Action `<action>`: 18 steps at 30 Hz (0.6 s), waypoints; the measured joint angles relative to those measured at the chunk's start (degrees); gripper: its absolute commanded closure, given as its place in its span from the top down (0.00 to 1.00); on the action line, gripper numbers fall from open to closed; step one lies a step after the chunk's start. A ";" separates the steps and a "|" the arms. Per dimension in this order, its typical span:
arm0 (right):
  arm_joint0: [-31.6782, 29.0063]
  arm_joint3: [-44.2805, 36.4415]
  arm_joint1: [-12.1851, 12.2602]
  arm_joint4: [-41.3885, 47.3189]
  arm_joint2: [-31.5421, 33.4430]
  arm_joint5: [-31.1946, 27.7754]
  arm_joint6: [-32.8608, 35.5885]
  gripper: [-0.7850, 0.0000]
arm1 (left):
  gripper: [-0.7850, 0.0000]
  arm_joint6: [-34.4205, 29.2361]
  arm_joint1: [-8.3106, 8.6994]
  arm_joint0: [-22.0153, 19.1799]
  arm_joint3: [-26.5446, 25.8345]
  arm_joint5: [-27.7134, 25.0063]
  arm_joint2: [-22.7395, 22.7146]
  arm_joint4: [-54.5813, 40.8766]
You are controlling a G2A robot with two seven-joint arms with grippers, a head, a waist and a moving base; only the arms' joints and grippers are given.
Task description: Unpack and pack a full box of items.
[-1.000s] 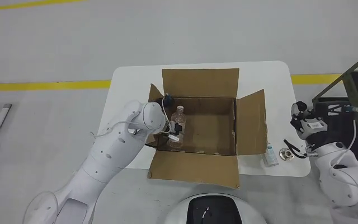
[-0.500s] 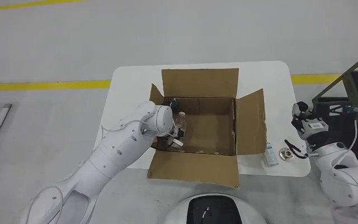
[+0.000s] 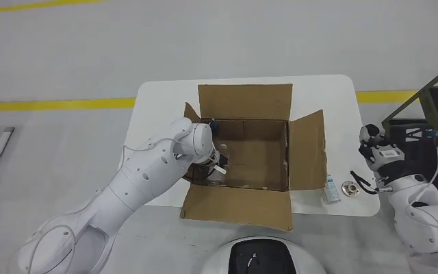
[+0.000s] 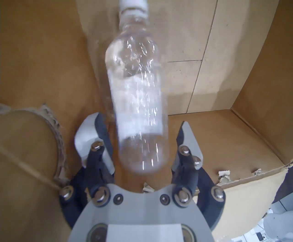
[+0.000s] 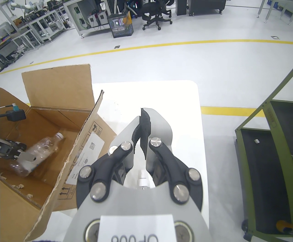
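A white shipping label [image 5: 84, 158] sits on the outer face of the box [image 5: 57, 91] flap nearest the right edge of the worktop [image 5: 174, 103]. It carries a square code and lines of print too small to read. Beneath it are printed handling marks [image 5: 65, 191], arrows among them. A white tag [image 5: 135, 231] behind the right gripper [image 5: 143, 116] bears upside-down characters, half cut off. The bottle [image 4: 137, 103] has a white band, its print blurred.

Pale grey floor [image 5: 229, 68], curved yellow line [image 5: 183, 42] beyond right end effector [image 5: 143, 114]; black office chair [image 5: 158, 13], equipment benches [image 5: 34, 29] farther behind; green metal cart [image 5: 263, 160] just beside it.
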 measured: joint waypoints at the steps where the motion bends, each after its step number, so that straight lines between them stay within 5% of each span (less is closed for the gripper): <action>1: 0.00 0.01 0.02 -0.02 -0.02 0.00 0.06 0.00 | 1.00 0.17 0.05 -0.28 0.00 0.17 0.36 -0.45; 6: -0.09 0.44 0.21 -1.68 -0.29 0.05 1.97 0.00 | 1.00 0.93 0.53 -1.95 -2.39 0.92 1.27 -0.72; 18: 1.89 2.64 1.62 -8.69 -0.78 -4.80 24.75 0.00 | 1.00 9.17 5.98 0.23 -15.01 -2.22 -11.36 -0.68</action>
